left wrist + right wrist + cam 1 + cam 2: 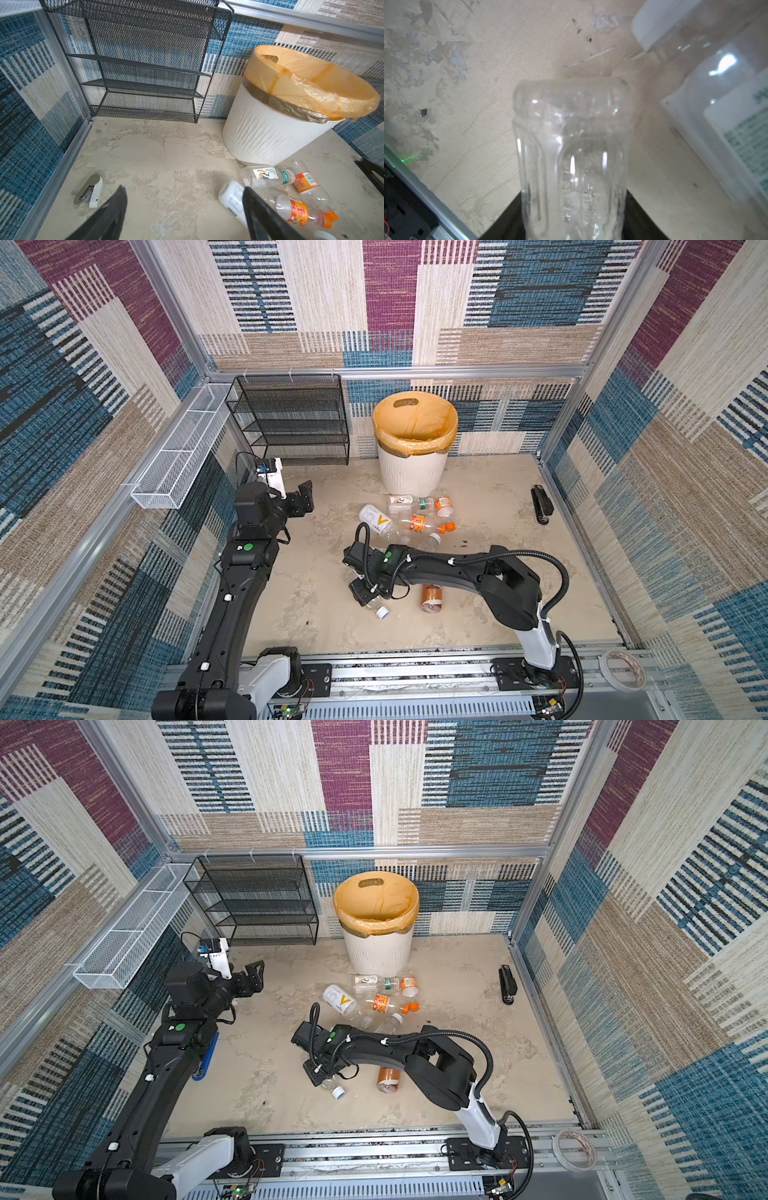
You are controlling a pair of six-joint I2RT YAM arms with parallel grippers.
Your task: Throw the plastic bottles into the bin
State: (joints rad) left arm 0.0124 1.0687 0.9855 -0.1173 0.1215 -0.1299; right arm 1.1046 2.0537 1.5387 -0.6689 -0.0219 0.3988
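**Step in hand:** you are taking one bottle for carrying to the bin; judged early, as most bottles lie on the floor.

- **Bin** (412,479): stands at the back wall, mouth open and orange liner folded over the rim.
- **Right gripper** (370,598): well in front of the bin. In the right wrist view its jaws press both sides of the clear bottle (571,145). You cannot tell whether the bottle is off the floor.
- **Capped bottle** (716,93): lies just beside the clear bottle.
- **Orange bottle** (432,597): in front of the bin, partly under the right arm.
- **Bottle cluster** (409,516): on the floor just in front of the bin, between it and the right gripper.
- **Left gripper** (184,188): in front of the bin and to its left, jaws apart with nothing between them.

**Handling, as judged:**
1. The thin clear wall will likely flex, so confirm the hold before you rise.
2. Lift straight up, so you do not drag the capped bottle along.
3. Pass above the cluster, not through it.
4. Clear the rim fully, and release only once you are over the middle of the mouth.
5. Keep the left arm out of that path.
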